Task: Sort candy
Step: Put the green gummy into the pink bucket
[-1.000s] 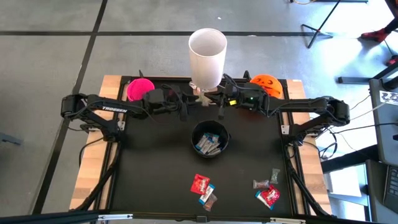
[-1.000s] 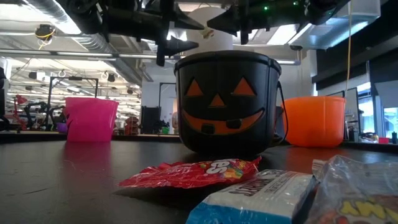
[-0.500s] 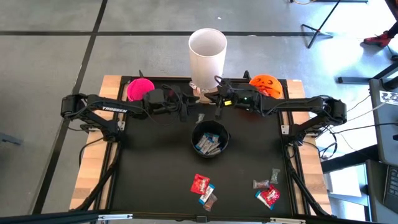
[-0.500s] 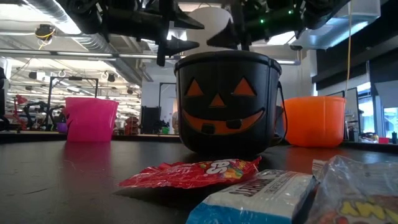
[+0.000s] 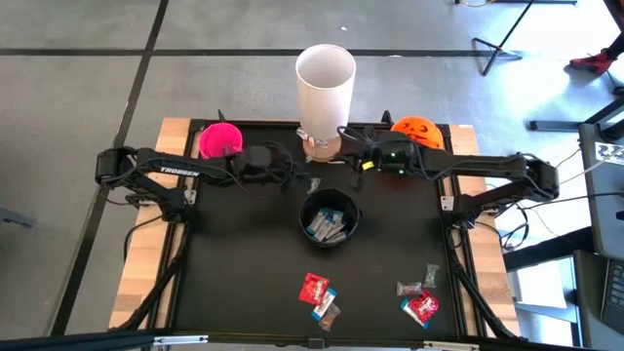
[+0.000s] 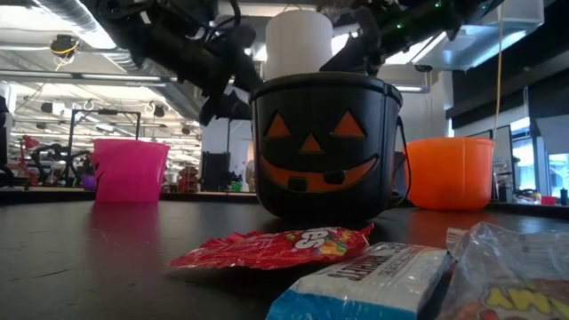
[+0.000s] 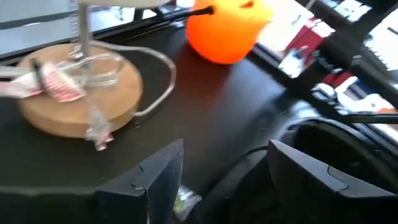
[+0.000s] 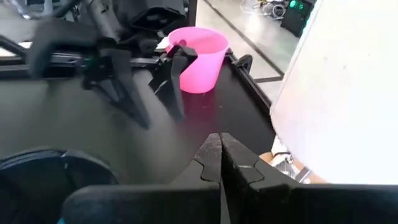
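Overhead, candy point(image 5: 330, 225) fills the black bucket point(image 5: 330, 216), with more lying in two clusters near the table's front edge. The left wrist view shows the left gripper point(image 7: 221, 165) spread wide, nothing between its fingers; only the right wrist view shows the right gripper point(image 8: 219, 148) pressed together, empty, beside the white cup point(image 8: 348, 93).

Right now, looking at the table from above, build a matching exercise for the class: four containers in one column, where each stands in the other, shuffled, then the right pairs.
Things:
1. pink cup
2. orange pumpkin bucket
3. black pumpkin bucket
4. white cup

Places:
A. table's middle, candy inside
B. far left corner
C. far edge, middle, on a wooden disc
D. far right corner

Pairs: 1-B, 2-D, 3-A, 4-C
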{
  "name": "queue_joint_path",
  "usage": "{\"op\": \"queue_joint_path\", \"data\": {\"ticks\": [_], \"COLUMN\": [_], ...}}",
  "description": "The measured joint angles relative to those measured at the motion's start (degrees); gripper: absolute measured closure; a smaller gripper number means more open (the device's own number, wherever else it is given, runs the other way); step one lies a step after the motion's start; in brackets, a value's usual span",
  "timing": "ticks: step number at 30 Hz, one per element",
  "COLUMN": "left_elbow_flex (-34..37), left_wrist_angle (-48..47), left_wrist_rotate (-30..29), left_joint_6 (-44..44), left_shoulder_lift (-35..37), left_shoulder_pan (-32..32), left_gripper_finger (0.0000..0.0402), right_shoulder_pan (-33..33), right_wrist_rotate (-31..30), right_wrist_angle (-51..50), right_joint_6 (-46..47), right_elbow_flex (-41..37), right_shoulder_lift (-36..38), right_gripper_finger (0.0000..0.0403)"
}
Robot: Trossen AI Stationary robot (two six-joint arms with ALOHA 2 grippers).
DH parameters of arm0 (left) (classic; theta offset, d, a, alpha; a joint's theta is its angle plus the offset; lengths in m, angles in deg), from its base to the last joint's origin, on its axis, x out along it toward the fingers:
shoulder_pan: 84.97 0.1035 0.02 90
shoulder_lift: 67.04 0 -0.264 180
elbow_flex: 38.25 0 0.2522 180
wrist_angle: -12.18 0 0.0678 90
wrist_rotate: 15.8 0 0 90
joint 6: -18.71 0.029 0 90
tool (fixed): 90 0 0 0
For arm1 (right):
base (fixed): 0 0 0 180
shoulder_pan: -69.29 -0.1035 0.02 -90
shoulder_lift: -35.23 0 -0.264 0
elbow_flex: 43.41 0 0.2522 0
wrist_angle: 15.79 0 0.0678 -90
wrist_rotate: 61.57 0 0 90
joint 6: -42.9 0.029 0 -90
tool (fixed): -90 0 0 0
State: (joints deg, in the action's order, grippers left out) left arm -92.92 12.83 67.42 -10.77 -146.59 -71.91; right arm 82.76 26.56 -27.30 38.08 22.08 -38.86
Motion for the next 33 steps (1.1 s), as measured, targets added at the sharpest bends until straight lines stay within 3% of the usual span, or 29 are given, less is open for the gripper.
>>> {"op": "queue_joint_path", "data": {"ticks": [7,19,33], "left_elbow_flex": [0.0,0.0,0.0], "left_wrist_angle": [-1.9,-2.3,-2.3], "left_wrist_rotate": [-3.5,-5.4,-9.4], "left_joint_6": [0.0,0.1,0.0], "left_shoulder_lift": [0.0,0.0,-0.3], "left_shoulder_pan": [-0.5,-5.2,-10.2], "left_gripper_finger": [0.0178,0.0178,0.0178], "right_shoulder_pan": [-0.8,-11.8,-16.6], "right_wrist_rotate": [1.3,-8.9,-9.1], "right_wrist_angle": [-4.1,-4.4,-7.0], "right_joint_6": [0.5,-1.5,0.4], "right_elbow_flex": [0.0,0.0,0.0], "right_shoulder_lift": [1.6,1.6,1.6], "right_gripper_finger": [0.0403,0.0403,0.0403]}}
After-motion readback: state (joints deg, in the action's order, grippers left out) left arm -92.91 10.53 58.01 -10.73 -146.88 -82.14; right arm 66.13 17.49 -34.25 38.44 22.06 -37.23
